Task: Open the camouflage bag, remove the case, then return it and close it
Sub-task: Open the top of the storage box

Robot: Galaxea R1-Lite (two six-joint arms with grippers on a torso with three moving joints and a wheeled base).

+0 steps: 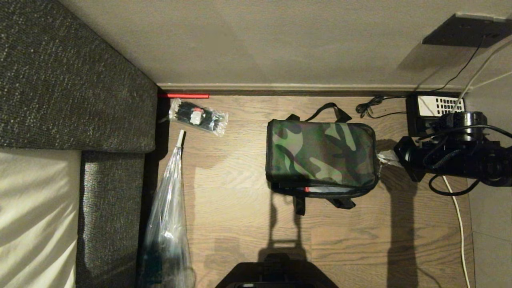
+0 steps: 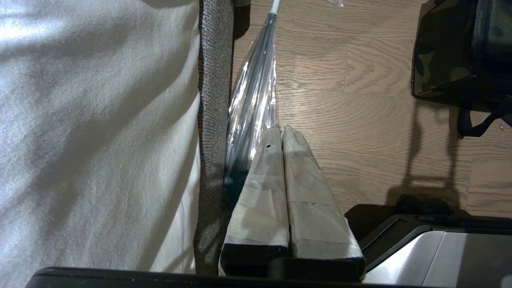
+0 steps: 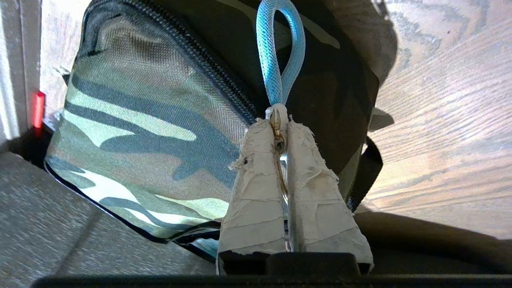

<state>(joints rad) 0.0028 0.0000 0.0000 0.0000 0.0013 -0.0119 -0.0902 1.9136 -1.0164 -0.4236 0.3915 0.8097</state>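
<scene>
The camouflage bag [image 1: 320, 154] lies on the wooden floor with its lid down. A thin gap along its near edge shows a bit of red lining [image 1: 307, 189]. My right gripper [image 1: 385, 158] is at the bag's right end. In the right wrist view this gripper [image 3: 279, 122] is shut on the brass zipper pull [image 3: 276, 120], and a blue mesh loop [image 3: 280, 52] sticks out past the fingertips over the bag [image 3: 140, 132]. My left gripper [image 2: 282, 130] hangs shut and empty beside the sofa, far from the bag [image 2: 452, 52]. The case is hidden.
A grey sofa [image 1: 72, 80] with a pale cushion fills the left. A wrapped umbrella [image 1: 168, 200] and a plastic packet [image 1: 198, 116] lie beside it. A black telephone [image 1: 434, 108] and cables [image 1: 460, 224] sit near the right arm. The wall skirting [image 1: 280, 86] runs behind the bag.
</scene>
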